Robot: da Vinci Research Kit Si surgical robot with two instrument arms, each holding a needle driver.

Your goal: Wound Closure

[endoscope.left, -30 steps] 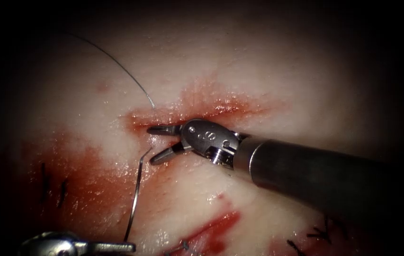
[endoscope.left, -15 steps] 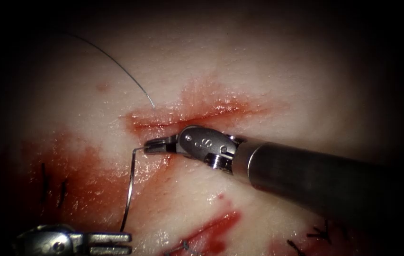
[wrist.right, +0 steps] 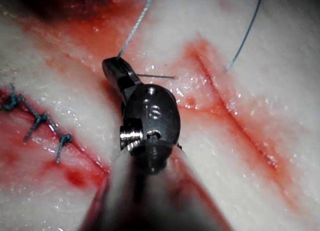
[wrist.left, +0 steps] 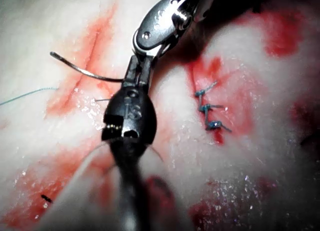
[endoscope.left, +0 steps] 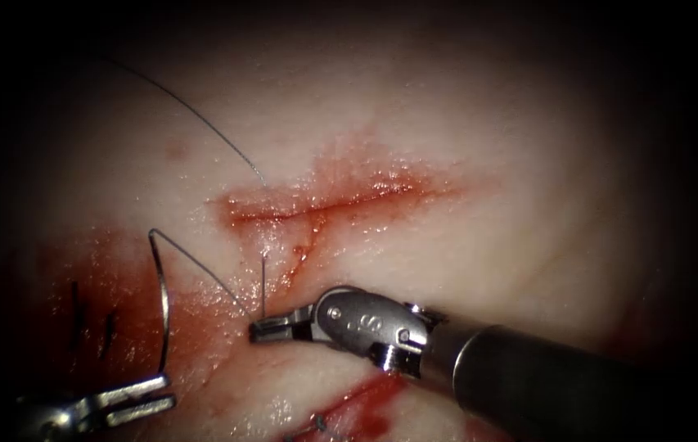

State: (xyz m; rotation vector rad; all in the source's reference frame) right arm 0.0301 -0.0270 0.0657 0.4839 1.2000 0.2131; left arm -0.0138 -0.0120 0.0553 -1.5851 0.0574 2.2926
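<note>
Both tools grip: we see L tool (endoscope.left: 148,393) at 7 o'clock clamped on needle (endoscope.left: 164,303), clear of tissue (endoscope.left: 479,147); R tool (endoscope.left: 271,327) pinching thread (endoscope.left: 201,119).

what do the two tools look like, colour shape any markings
The right tool has a dark grey, round shaft, a rounded shiny metal wrist stamped with an S-like mark, a small screw-like pin beneath it, and short dark ridged jaws. The left tool is silvery metal with two long flat jaws; in the left wrist view its wrist housing looks dark and rounded, with a stamped marking.
</note>
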